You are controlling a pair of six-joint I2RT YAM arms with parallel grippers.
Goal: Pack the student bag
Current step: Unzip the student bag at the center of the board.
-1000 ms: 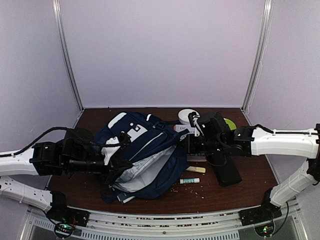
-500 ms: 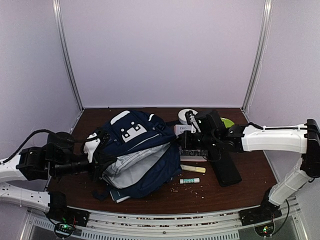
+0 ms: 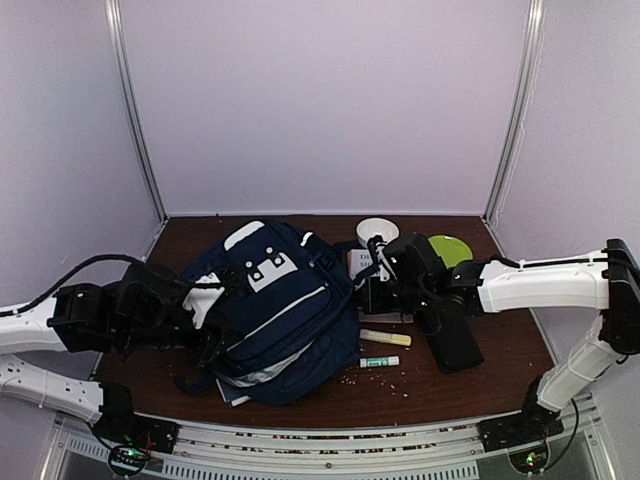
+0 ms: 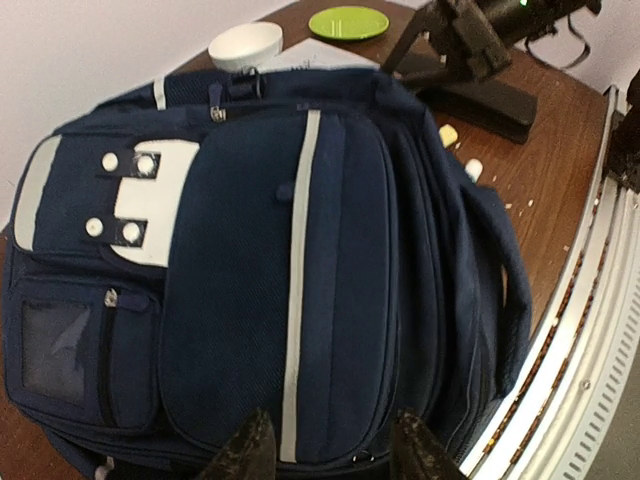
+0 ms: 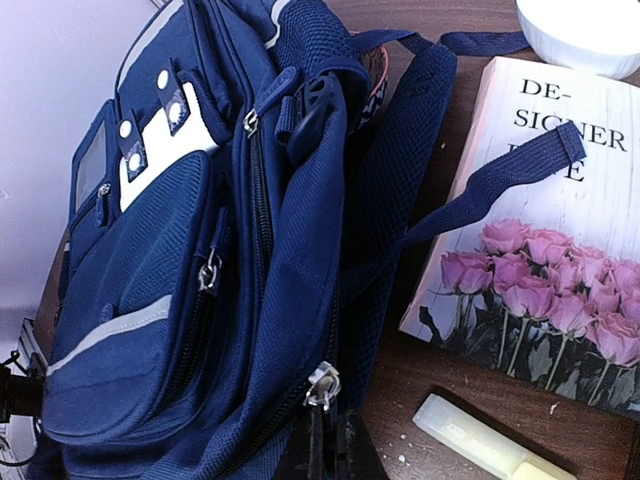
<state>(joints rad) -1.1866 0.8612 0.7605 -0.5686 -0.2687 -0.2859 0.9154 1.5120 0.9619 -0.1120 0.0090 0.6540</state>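
Left tool (image 4: 333, 438) just opened, releasing the student bag (image 3: 285, 310), which has slumped shut, lining mostly hidden, front up on the counter (image 3: 470, 385) left of centre; right tool (image 5: 322, 435) stays clamped on its zipper pull (image 5: 320, 385), so zipping probably follows.

1. Two-tone limbs: the left arm (image 3: 20, 332) and the right arm (image 3: 545, 282) wear glossy white shells on their long links, with boxy black housings at the joints and wrists.
2. A thick black cable (image 3: 85, 265) loops off the left arm. A thinner black lead (image 3: 520, 262) lies along the right arm's white shell.
3. Each arm rises from one of two black base blocks (image 3: 135, 432), with a small green light (image 3: 127, 462) glowing below it.
4. The left hand (image 4: 330, 452) ends in two dark fingers (image 4: 248, 455), their surfaces scuffed and flecked with pale marks.
5. The right hand (image 5: 322, 455) shows slim, matte black fingers.
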